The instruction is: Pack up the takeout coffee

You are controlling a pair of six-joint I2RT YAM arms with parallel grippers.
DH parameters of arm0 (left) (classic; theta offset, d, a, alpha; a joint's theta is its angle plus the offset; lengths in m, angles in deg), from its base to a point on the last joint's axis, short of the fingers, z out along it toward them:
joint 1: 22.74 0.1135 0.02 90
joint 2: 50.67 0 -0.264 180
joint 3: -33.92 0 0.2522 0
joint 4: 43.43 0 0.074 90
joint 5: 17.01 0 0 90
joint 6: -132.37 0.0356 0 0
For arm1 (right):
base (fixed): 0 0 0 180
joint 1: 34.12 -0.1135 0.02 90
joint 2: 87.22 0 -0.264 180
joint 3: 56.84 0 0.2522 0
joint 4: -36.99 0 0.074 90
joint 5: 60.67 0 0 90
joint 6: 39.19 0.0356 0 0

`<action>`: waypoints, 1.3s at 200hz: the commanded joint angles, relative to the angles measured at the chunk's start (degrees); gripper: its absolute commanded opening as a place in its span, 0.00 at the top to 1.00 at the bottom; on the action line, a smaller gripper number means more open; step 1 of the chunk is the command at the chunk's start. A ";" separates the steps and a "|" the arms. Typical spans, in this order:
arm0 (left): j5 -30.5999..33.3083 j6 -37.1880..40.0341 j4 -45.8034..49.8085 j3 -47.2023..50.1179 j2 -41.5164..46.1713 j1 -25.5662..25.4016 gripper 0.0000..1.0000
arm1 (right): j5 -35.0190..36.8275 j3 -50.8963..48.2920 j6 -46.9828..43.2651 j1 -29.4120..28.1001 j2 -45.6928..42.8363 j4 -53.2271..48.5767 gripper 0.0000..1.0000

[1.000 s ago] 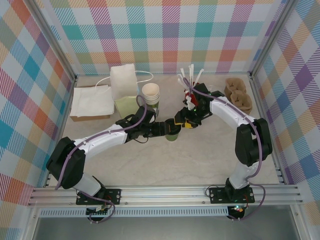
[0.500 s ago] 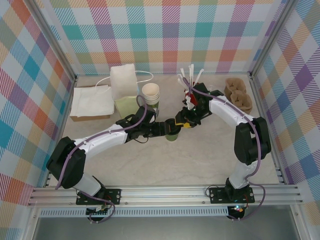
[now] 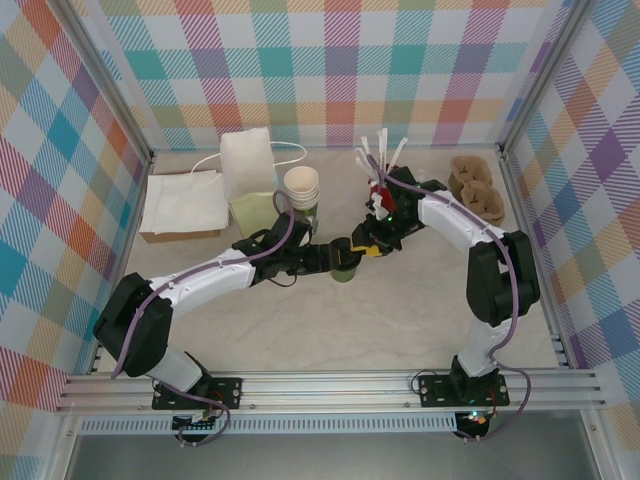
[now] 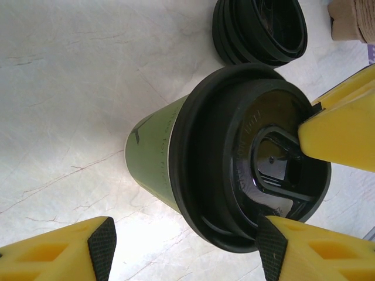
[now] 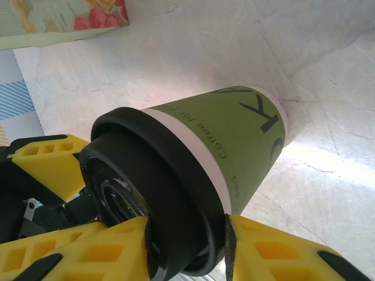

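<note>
The takeout coffee (image 3: 345, 270) is an olive-green paper cup (image 4: 155, 155) with a black lid (image 4: 234, 170), standing mid-table. My left gripper (image 4: 184, 243) is open and straddles the lid. Its right pad (image 4: 270, 243) is at the lid's rim, and its left pad (image 4: 101, 246) stands well apart from the cup. My right gripper (image 5: 184, 246) is shut on the lid (image 5: 152, 193), one finger on the lid's top and the other against the rim's outer edge. From above, both grippers (image 3: 325, 258) (image 3: 365, 245) meet over the cup.
A stack of black lids (image 4: 261, 29) lies just beyond the cup. At the back stand a red mug of white sticks (image 3: 380, 185), stacked lidless cups (image 3: 301, 190), a green bag (image 3: 255, 210), white napkins (image 3: 185, 200) and a cardboard carrier (image 3: 475, 190).
My right gripper's jaws have closed in onto the lid. Both arms and the cup have stayed almost where they were.
</note>
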 commanded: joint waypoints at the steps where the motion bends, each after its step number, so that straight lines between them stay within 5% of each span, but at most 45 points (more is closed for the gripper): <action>1: 1.97 0.06 3.42 2.71 -2.07 -0.67 0.34 | 4.28 -3.26 -1.57 -0.48 3.09 -4.07 0.65; 84: 1.79 -0.63 3.27 4.93 -1.17 -0.68 0.34 | 7.57 -3.59 -3.52 0.05 3.73 -6.57 0.65; 146: 0.81 0.08 2.66 0.53 0.03 -0.55 0.28 | -3.29 -1.08 -2.56 -0.01 -0.41 0.22 0.60; 260: -1.71 -2.75 1.77 -0.58 1.76 -0.22 0.20 | -2.19 2.62 -2.28 0.00 -0.76 0.23 0.43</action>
